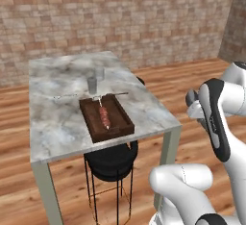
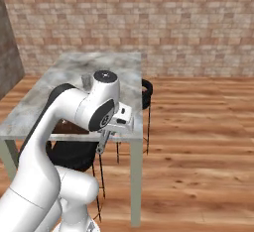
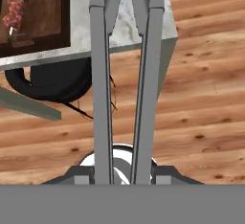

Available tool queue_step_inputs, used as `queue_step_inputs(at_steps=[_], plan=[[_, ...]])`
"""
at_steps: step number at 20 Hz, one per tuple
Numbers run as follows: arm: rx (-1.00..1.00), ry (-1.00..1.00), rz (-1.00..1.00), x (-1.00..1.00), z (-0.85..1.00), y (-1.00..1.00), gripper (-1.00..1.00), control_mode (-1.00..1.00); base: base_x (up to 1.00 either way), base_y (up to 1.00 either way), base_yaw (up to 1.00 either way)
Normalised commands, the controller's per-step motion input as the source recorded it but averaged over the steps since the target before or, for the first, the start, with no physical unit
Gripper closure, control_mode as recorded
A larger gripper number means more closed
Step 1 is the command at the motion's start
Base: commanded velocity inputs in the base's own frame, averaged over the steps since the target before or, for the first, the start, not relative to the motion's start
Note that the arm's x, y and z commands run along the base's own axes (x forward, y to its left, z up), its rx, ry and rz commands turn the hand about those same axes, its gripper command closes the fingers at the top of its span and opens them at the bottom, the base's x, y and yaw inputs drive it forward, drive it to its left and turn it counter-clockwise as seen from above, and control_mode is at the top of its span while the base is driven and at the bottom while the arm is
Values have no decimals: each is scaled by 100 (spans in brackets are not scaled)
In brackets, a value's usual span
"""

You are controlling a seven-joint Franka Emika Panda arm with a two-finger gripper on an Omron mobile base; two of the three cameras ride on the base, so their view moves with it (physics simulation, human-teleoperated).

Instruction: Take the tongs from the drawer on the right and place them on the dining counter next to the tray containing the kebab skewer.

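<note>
My gripper (image 3: 122,173) is shut on the tongs (image 3: 101,74), whose two long grey arms run up the middle of the hand view, across the corner of the dining counter (image 3: 122,24). From the right base, the gripper (image 2: 111,132) hangs just off the counter's near right corner with the tongs (image 2: 101,145) pointing down. The dark wooden tray (image 1: 106,119) lies on the dining counter (image 1: 57,118) near its front edge, with the kebab skewer (image 1: 104,116) inside it. Tray (image 3: 38,19) and kebab skewer (image 3: 16,0) also appear at the upper left of the hand view. The drawer is out of view.
A grey cup (image 1: 92,85) and a clear glass (image 1: 99,72) stand behind the tray. A black round stool (image 1: 111,160) sits under the counter's front edge. Wooden floor lies to the right, and a brick wall stands behind.
</note>
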Motion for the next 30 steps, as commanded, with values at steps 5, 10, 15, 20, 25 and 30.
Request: queue_step_inputs(at_steps=[5, 10, 15, 20, 25, 30], plan=[[0, 0, 0, 0, 0, 0, 100, 100, 39, 0, 1], [0, 0, 0, 0, 0, 0, 100, 100, 67, 7, -3], [0, 0, 0, 0, 0, 0, 100, 100, 62, 10, -4], [0, 0, 0, 0, 0, 0, 100, 100, 26, 1, 0], [0, 0, 0, 0, 0, 0, 100, 100, 0, 0, 0], [0, 0, 0, 0, 0, 0, 100, 100, 1, 0, 0]])
